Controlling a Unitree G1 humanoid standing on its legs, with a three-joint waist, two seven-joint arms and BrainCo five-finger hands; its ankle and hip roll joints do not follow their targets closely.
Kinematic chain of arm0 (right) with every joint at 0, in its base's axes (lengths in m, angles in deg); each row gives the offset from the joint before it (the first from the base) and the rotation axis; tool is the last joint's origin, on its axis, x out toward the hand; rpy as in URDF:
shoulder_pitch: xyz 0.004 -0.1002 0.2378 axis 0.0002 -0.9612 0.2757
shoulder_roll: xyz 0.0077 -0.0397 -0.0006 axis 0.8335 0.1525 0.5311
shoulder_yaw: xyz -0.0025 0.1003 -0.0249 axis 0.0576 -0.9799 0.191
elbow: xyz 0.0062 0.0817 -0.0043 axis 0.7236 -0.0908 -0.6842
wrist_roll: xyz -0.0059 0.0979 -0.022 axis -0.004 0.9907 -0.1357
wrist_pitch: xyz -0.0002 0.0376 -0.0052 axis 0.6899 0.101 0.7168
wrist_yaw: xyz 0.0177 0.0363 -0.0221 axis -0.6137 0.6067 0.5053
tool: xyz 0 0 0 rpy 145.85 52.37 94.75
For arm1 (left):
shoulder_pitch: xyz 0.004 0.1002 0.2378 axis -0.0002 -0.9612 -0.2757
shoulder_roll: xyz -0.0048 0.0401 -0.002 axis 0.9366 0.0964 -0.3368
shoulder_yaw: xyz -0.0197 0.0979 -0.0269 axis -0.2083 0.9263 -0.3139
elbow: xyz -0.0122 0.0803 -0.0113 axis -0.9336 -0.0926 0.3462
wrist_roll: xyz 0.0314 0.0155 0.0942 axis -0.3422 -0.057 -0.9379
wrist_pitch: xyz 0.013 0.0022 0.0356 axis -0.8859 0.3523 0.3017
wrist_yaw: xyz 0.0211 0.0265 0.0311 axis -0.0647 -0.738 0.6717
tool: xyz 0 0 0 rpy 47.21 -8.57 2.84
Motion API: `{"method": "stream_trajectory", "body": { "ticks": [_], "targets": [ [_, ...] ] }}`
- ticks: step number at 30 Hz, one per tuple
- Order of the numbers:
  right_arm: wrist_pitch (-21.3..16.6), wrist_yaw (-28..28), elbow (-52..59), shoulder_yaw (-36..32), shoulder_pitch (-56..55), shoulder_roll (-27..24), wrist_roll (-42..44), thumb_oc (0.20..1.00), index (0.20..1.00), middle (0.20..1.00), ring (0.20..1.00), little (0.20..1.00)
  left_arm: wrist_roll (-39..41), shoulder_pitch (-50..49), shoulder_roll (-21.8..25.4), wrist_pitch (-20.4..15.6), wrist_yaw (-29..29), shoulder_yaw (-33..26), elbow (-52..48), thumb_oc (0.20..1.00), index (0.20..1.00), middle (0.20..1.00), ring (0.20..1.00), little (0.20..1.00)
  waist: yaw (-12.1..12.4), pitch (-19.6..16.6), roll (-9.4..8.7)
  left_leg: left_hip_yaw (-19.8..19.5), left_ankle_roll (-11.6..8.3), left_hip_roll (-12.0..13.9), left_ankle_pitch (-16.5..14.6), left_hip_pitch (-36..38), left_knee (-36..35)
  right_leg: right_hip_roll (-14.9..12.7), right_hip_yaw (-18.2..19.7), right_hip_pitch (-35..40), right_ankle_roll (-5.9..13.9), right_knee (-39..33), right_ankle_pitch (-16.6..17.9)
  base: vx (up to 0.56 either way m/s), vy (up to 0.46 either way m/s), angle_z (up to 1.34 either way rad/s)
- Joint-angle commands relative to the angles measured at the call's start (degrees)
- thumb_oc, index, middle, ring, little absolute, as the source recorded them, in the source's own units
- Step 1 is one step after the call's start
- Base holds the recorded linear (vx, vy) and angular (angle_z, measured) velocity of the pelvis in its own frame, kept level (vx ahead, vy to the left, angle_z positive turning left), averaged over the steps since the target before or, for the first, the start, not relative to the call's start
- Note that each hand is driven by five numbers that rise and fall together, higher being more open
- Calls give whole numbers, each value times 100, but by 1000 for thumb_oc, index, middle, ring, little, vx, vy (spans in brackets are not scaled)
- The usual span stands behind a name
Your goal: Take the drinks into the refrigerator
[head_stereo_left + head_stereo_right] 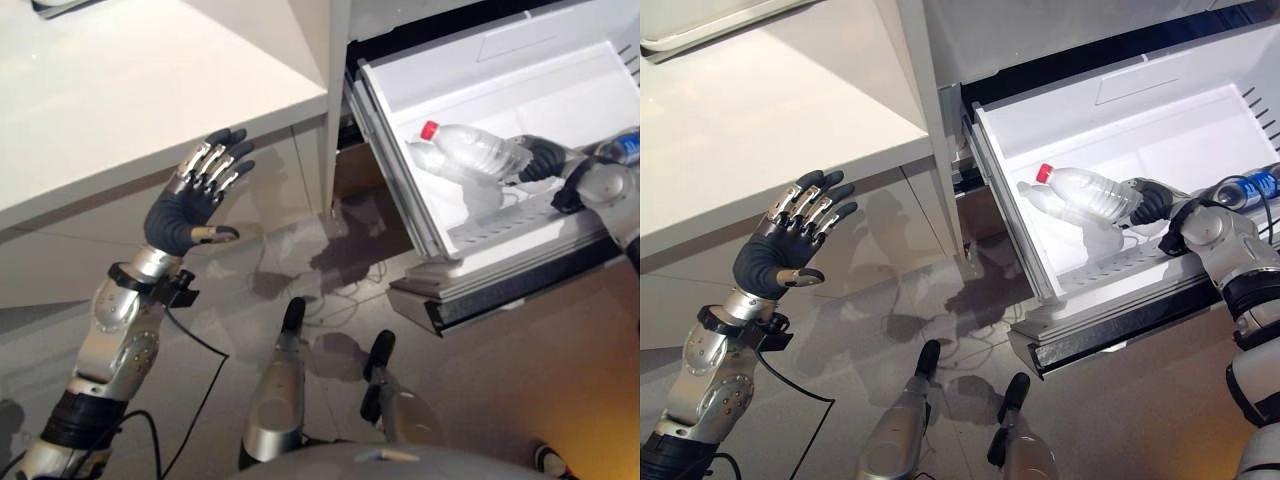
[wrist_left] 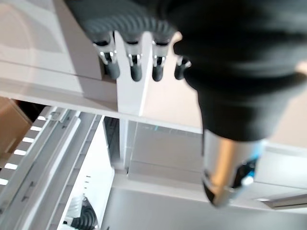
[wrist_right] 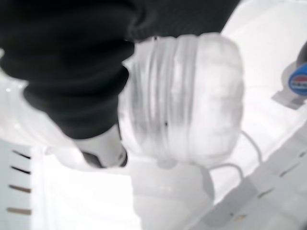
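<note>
At right of frame, inside the white drawer (image 1: pixel 1200 130), the right hand (image 1: pixel 1152 203) grips a clear ribbed bottle (image 1: pixel 1085 190), red-capped, lying sideways; left hand (image 1: pixel 190 205) spread wide.

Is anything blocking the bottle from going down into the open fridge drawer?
Nothing visible. The right hand holds the clear red-capped bottle on its side, already inside the white drawer. Another bottle lies to the right, out of the way. The left hand is open, well clear.

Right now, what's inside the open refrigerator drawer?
The refrigerator drawer holds a clear bottle with a red cap, gripped at its base by the right hand. A second bottle with a blue label lies to the right. The arm covers the drawer's floor beneath.
</note>
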Motion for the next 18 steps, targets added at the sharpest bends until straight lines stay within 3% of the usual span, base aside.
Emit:
{"method": "stream_trajectory", "body": {
  "ticks": [1,8,18],
  "targets": [
    [-149,341,-292,177,127,-274,-138,200,200,200,200,200,-160,82,-39,-433,55,-28,-461,1000,1000,1000,1000,1000,-175,-44,164,122,440,-329,-168,254,-105,223,107,-737,-267,1255,-699,0,0,0],
    [-132,439,34,642,354,28,-1033,200,200,200,200,200,-271,221,-128,-476,171,56,-469,1000,1000,1000,1000,1000,-156,39,258,69,452,-346,-151,236,-131,204,63,-755,-258,1265,-708,0,0,0],
    [-7,935,-477,560,552,812,-1591,200,200,200,200,200,-299,352,-344,-495,310,126,-557,1000,1000,1000,1000,1000,-17,150,415,-53,479,-405,-117,120,-139,154,-43,-840,-263,1319,-725,-1,-2,3]
  ]
}}
